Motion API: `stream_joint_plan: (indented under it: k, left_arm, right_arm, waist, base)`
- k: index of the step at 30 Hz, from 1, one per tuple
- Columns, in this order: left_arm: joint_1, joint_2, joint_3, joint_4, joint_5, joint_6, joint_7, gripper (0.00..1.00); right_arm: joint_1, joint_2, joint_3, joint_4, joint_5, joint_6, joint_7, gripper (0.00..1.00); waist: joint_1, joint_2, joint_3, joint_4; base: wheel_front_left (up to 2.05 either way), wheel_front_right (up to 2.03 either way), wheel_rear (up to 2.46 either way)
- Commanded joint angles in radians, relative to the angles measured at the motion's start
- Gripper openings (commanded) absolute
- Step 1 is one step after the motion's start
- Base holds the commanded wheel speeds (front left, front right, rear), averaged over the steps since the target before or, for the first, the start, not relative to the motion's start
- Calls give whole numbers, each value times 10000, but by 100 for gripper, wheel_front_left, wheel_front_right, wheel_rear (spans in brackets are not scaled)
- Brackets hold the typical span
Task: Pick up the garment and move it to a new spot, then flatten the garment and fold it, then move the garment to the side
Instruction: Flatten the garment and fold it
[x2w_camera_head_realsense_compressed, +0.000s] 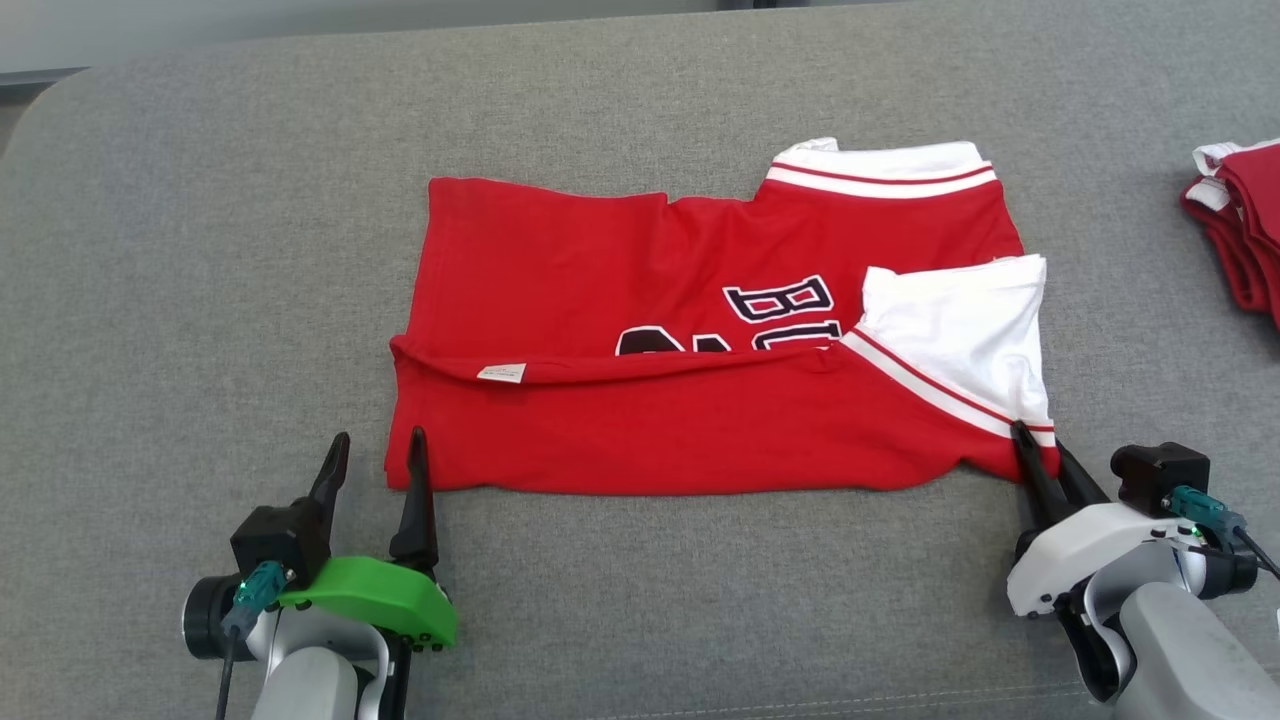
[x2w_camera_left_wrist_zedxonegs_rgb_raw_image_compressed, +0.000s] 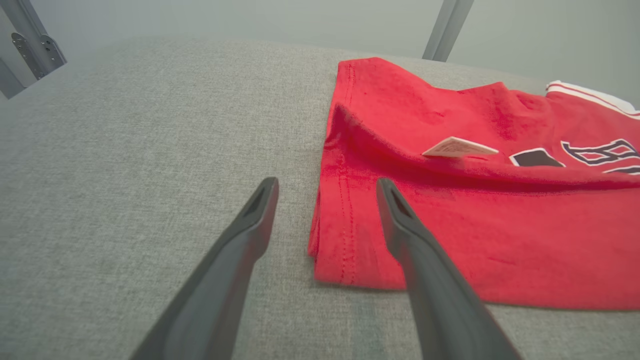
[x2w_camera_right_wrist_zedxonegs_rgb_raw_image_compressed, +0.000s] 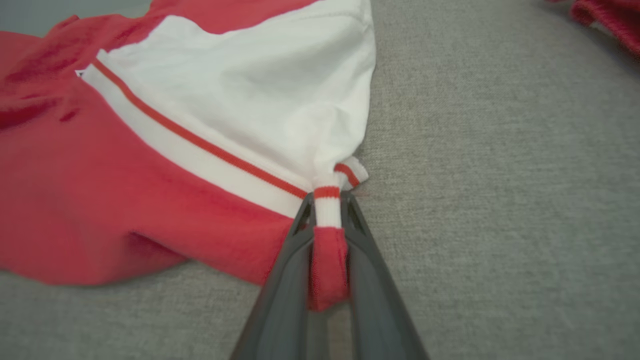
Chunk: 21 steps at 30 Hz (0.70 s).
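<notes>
Garment (x2w_camera_head_realsense_compressed: 700, 400): red jersey with white sleeves and dark lettering. It lies about mid-way across the grey upholstered surface (x2w_camera_head_realsense_compressed: 200, 250), with its near long edge turned over onto itself. A small inside label (x2w_camera_head_realsense_compressed: 501, 373) is exposed along that turned edge, so one lengthwise fold looks already made.

Right gripper (x2w_camera_head_realsense_compressed: 1035, 440): clamped on the near right corner of the garment. The right wrist view shows a bunched roll of red hem and striped white cuff pinched between the two dark fingers, with cloth filling the gap. The white sleeve fans upward from the pinch, which suggests a slight pull on it.

Left gripper (x2w_camera_head_realsense_compressed: 380, 435): fingers spread wide, nothing held. It straddles the near left corner. In the left wrist view one finger lies over the red cloth and the other over bare grey fabric, with the stitched hem between them.

Reading: the two grippers sit at opposite ends of the same near edge, probably so the edge can be lifted evenly for the next fold. One side is gripped; the other is lined up but not yet closed. Lifting on the right alone would likely skew the fold.

A second pile of red cloth (x2w_camera_head_realsense_compressed: 1240, 230) sits at the far right, well apart from the garment and untouched
</notes>
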Motion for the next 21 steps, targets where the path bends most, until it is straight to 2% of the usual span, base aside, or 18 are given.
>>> stream_joint_plan:
  k: [1,6,17,18,19,20,21]
  left_arm:
    - [-38,48,-15,92,-148,-84,2,100]
    - [-271,49,-135,628,-472,-252,2,100]
    - [-891,48,7,1817,-835,-263,8,100]
    - [-931,48,-8,1951,-820,-255,11,72]
    - [-950,46,-24,2033,-756,-268,13,5]
    - [-928,43,-31,2074,-747,-295,13,0]
    - [-874,42,-41,2101,-777,-333,14,0]
  right_arm:
    - [31,-179,-88,85,0,-48,154,0]
    - [-78,-266,-241,-438,-93,-45,99,0]
    - [-215,-217,130,-1102,-30,-36,89,0]
    - [-221,-219,161,-1127,-16,-36,89,0]
    - [-227,-222,188,-1140,6,-36,89,0]
    - [-226,-223,208,-1144,36,-36,89,0]
    - [-216,-229,231,-1148,60,-36,89,0]
  waist:
    - [0,0,8,-29]
    - [0,0,137,-174]
    - [0,0,373,-540]
    - [0,0,370,-562]
    - [0,0,362,-581]
    - [0,0,347,-594]
    - [0,0,315,-599]
  base:
    - [0,0,0]
    - [0,0,0]
    - [0,0,0]
    - [0,0,0]
    - [0,0,0]
    - [0,0,0]
    - [0,0,0]
